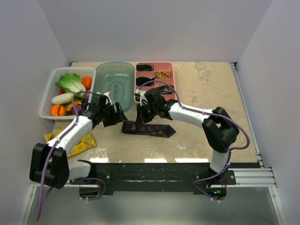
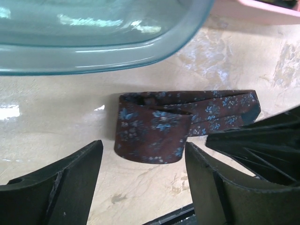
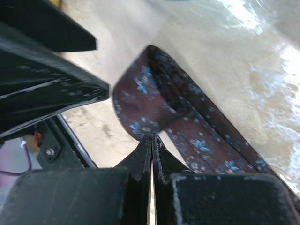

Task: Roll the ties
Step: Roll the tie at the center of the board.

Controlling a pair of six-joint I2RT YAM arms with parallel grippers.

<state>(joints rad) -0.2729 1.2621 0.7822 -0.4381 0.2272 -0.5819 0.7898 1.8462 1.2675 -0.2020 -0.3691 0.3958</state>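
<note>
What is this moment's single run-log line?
tie: on table, one end folded over | left gripper: open, facing the fold | right gripper: shut, tips at tie | roll: not yet formed

Top ext. cam: we look steeply down from high behind the near edge, whole beige marbled tabletop (image 1: 211, 98) in frame. L/R wrist cams: low, close-up, both facing the folded maroon blue-flowered fabric tie (image 2: 154, 136), shared by all three views.
</note>
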